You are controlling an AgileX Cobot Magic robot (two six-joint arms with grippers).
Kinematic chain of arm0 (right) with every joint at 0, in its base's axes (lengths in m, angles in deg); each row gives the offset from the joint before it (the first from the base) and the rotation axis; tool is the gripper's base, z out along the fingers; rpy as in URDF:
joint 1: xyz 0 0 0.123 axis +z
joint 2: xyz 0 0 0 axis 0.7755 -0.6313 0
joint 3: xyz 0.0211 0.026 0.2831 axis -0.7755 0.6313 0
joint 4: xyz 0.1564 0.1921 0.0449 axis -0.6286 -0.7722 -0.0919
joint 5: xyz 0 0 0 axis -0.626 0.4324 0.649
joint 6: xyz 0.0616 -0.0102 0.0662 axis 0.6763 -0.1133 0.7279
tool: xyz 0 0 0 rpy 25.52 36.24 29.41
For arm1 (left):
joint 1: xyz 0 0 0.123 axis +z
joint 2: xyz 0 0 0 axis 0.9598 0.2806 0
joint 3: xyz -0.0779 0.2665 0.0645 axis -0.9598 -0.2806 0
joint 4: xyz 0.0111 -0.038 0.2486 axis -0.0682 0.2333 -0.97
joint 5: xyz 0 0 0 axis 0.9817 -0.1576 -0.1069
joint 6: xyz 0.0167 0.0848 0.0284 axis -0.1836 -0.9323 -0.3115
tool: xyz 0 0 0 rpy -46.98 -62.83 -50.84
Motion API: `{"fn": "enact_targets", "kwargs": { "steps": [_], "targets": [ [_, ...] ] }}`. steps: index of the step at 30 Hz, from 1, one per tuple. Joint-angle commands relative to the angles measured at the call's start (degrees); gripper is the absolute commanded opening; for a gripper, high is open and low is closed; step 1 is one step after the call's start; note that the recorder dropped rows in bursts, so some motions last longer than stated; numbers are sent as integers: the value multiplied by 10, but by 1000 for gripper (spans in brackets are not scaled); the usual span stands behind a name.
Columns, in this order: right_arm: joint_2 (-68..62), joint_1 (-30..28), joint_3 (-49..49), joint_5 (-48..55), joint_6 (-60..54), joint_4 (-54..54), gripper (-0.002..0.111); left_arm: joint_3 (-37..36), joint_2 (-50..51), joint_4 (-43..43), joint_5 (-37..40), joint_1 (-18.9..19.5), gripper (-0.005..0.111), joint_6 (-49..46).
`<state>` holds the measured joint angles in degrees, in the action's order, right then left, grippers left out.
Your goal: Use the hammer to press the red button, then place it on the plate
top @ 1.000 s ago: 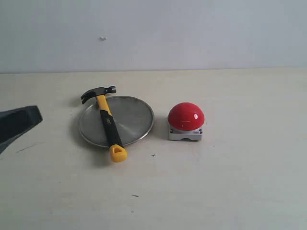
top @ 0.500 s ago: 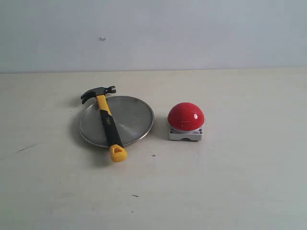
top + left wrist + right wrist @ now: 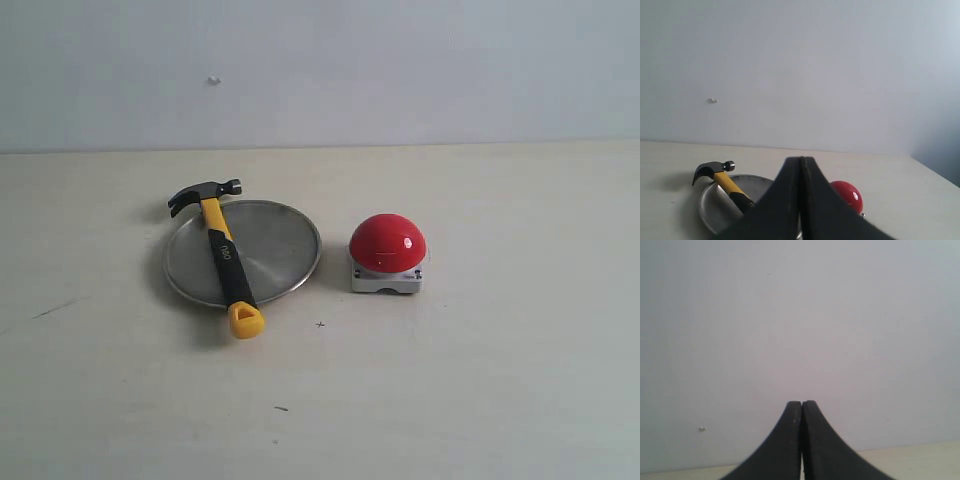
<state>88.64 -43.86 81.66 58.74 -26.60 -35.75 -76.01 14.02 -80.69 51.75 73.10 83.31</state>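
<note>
Lying flat across the left part of the plate (image 3: 285,250), the hammer (image 3: 226,260) had its dark head past the far rim. Its yellow holed end reached past the near rim onto the table (image 3: 480,380). The red button (image 3: 388,242) sat on its grey base just right of the plate, not touching it.

The left gripper (image 3: 800,161) was observed with its fingers pressed together and nothing between them. It stood well back from the hammer, which showed beyond its tips along with the plate and the button. The right gripper (image 3: 802,404) was likewise closed on nothing and faced only the wall (image 3: 400,70).

The table was pale and bore a few small dark marks. The wall was plain off-white with one small speck (image 3: 214,80).
</note>
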Motion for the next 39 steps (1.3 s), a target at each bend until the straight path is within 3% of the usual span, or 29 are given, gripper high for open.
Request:
{"fn": "enact_targets", "kwargs": {
  "steps": [1,4,10,14,16,20,22,24,39],
  "targets": [
    [3,-4,2,-1,0,5,0,-2,-1,37,12,0,0,7],
    [3,-4,2,-1,0,5,0,-2,-1,43,42,0,0,32],
    [3,-4,2,-1,0,5,0,-2,-40,120,208,0,0,62],
    [3,-4,2,-1,0,5,0,-2,-77,124,237,0,0,19],
    [3,-4,2,-1,0,5,0,-2,-100,165,260,0,0,-54],
    [3,-4,2,-1,0,5,0,-2,-127,409,327,1,0,-353],
    [3,-4,2,-1,0,5,0,-2,-140,458,339,1,0,-480],
    [3,-4,2,-1,0,5,0,-2,-160,468,359,1,0,-544],
    [3,-4,2,-1,0,5,0,-2,-188,463,386,1,0,-555]
  ]
}}
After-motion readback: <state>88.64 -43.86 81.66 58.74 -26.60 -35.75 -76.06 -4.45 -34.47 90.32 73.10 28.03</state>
